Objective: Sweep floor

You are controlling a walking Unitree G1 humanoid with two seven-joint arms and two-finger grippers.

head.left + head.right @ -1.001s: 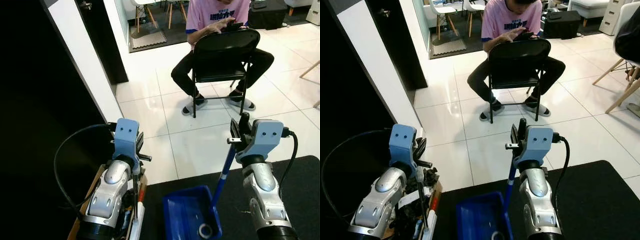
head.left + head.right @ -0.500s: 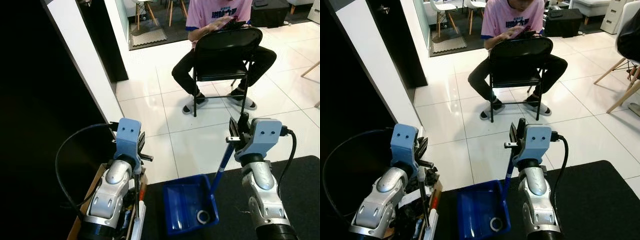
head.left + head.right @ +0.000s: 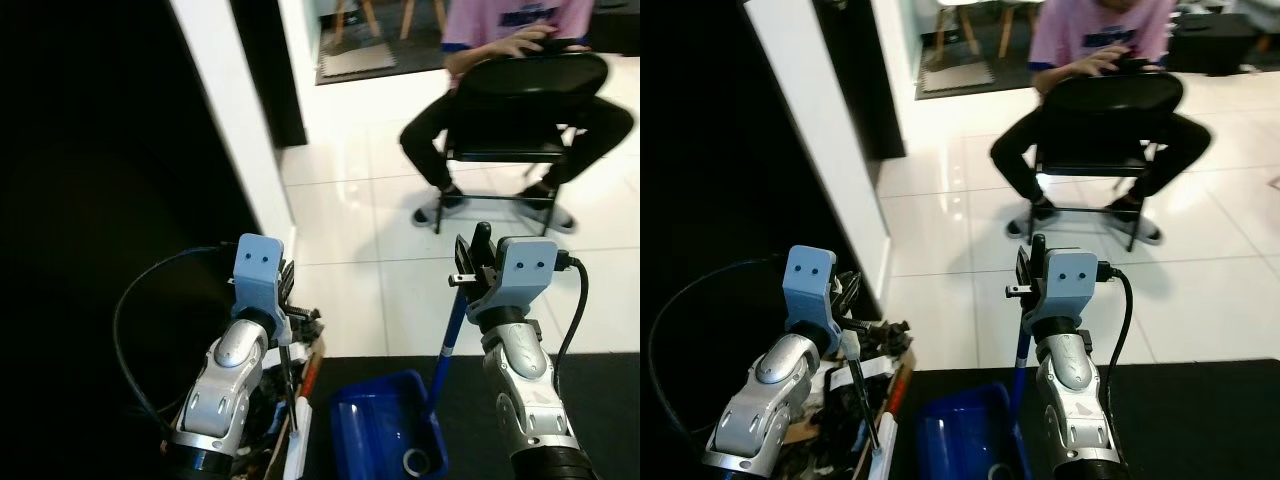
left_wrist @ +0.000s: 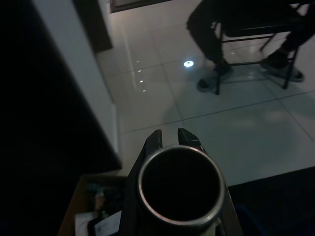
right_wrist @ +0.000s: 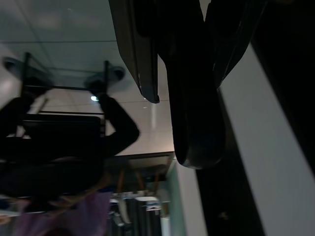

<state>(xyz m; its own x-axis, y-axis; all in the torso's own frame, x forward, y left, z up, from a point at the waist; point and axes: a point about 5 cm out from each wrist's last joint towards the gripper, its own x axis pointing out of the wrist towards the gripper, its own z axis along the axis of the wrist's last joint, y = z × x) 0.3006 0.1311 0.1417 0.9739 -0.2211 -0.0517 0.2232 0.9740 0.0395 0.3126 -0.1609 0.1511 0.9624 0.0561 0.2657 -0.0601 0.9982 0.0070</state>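
My right gripper is shut on the long blue handle of a blue dustpan, which rests on the black mat below it. A small grey ring lies inside the pan. My left gripper is shut on a thin dark broom stick that runs down to a white head. In the left wrist view the stick's round end sits just behind the fingers. The right wrist view has the dark handle end between its fingers.
A person sits on a black folding chair on the white tile floor ahead. A white wall edge and a dark area stand on the left. A box of clutter is beside my left arm. A black mat lies underfoot.
The whole view has shifted so the chair and wall sit further right: the camera turned left. Both arms hold their tools as before.
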